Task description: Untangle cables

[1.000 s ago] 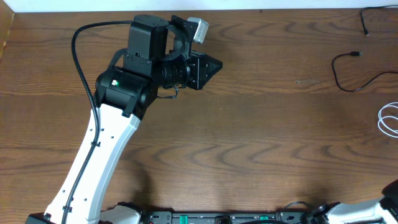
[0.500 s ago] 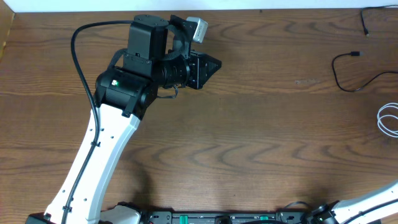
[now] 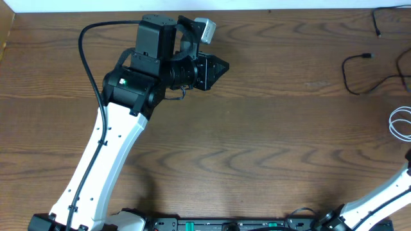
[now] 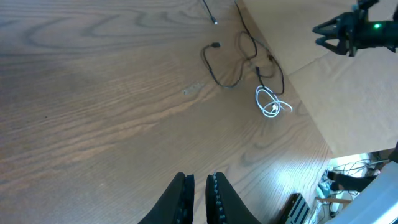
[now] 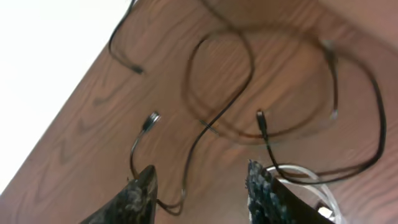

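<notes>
Black cables (image 3: 350, 76) lie loose at the table's far right, one with a small plug (image 3: 367, 56); a white coiled cable (image 3: 399, 122) lies at the right edge. My left gripper (image 3: 220, 66) is shut and empty at the back middle, far from them. In the left wrist view its fingers (image 4: 199, 190) hang above bare wood, with the black cables (image 4: 217, 70) and the white coil (image 4: 270, 103) ahead. My right gripper (image 5: 202, 186) is open and empty above overlapping black cable loops (image 5: 219, 87), with the white coil (image 5: 305, 177) beside its right finger.
Another black cord (image 3: 376, 23) lies at the back right corner. The right arm's white link (image 3: 385, 192) crosses the front right corner. A pale floor (image 4: 348, 106) shows past the table's right edge. Electronics line the front edge (image 3: 212, 224).
The right arm has come down over the cables at the table's right side; only its white link shows overhead. The left arm has shifted slightly. A black cable has come into view at the right edge, across the other one.
</notes>
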You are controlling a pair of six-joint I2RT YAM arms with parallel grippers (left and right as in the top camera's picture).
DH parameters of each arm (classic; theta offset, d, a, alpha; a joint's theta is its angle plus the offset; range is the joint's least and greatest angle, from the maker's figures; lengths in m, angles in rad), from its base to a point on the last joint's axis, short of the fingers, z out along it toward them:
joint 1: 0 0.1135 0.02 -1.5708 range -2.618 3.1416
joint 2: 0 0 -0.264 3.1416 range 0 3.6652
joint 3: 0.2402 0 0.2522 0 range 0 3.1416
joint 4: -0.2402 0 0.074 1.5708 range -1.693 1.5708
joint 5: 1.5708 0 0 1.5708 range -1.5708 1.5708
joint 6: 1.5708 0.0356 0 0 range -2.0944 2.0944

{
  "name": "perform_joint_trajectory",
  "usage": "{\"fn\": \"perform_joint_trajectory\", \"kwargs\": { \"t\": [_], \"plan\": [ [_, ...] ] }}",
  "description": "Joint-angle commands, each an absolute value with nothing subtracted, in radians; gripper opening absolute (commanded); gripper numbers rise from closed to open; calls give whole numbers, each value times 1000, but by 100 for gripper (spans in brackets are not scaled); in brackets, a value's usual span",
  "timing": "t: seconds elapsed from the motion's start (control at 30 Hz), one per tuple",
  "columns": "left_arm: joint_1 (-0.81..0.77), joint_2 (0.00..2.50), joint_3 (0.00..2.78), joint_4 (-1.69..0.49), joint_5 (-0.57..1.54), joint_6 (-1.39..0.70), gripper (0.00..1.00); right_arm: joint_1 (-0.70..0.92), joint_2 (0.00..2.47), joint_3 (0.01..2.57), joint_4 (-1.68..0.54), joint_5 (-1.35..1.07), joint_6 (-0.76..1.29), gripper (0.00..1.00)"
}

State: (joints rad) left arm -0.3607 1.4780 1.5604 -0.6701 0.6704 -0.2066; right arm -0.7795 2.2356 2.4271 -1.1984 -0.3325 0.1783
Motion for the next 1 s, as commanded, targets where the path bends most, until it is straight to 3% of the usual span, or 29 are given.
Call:
{"fn": "perform_joint_trajectory", "kwargs": {
  "t": [0.0,0.13,0.23,0.3,0.33,0.57,0.8,0.97],
  "plan": [
    [-359,1485,1558,-670,661,-204,13,-744,2228,2440,-1225,-328,151,49],
    [-359,1485,1558,-670,661,-204,15,-710,2210,2440,-1288,-387,111,69],
    [-359,1486,1558,-670,612,-204,34,-677,2177,2440,-1341,-427,87,73],
    [-359,1486,1558,-670,576,-204,59,-649,2146,2440,-1373,-432,74,74],
    [-359,1486,1558,-669,561,-204,65,-629,2126,2440,-1392,-433,64,75],
    [-359,1486,1558,-675,346,-204,90,-423,1990,2440,-1493,-339,-84,81],
    [-359,1486,1558,-704,320,-204,93,-244,1867,2440,-1547,-118,-83,96],
    [-359,1486,1558,-703,320,-204,94,-169,1765,2440,-1592,-89,-83,99]
  ]
}}
